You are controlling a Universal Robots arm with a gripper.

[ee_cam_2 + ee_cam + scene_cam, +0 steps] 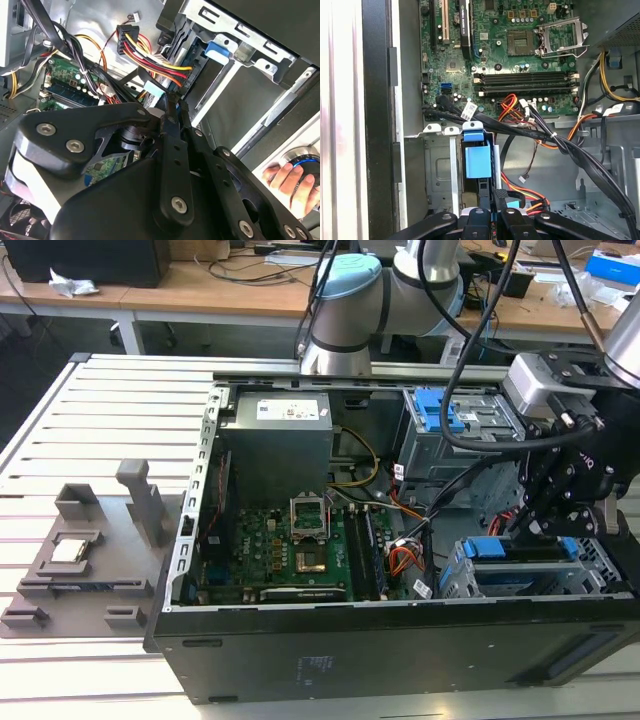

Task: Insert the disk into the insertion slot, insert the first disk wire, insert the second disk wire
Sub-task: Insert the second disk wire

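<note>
Gripper: the black gripper (545, 525) hangs inside the open computer case (300, 660), at the exterior view's right, just above the low grey cage; in the second wrist view its fingers (172, 112) lie close together, pinched on a thin black connector of a wire.
Disk: the disk (515, 550), in its blue carrier frame, sits in the insertion slot (460, 580) near the case's front wall; in the first wrist view its blue frame (477, 160) stands upright in the bay, right in front of the fingertips.
Wires: a red, yellow and black wire bundle (155, 57) runs to a black plug beside the fingertips.
Motherboard: the green motherboard (290, 550) lies flat in the middle of the case.
Taller cage: a taller cage with a blue latch (440, 410) stands behind the slot.
Person: a hand (292, 182) rests at the edge of the second wrist view.
Fixture: a grey fixture (90, 550) lies on the slatted table at the exterior view's left.
</note>
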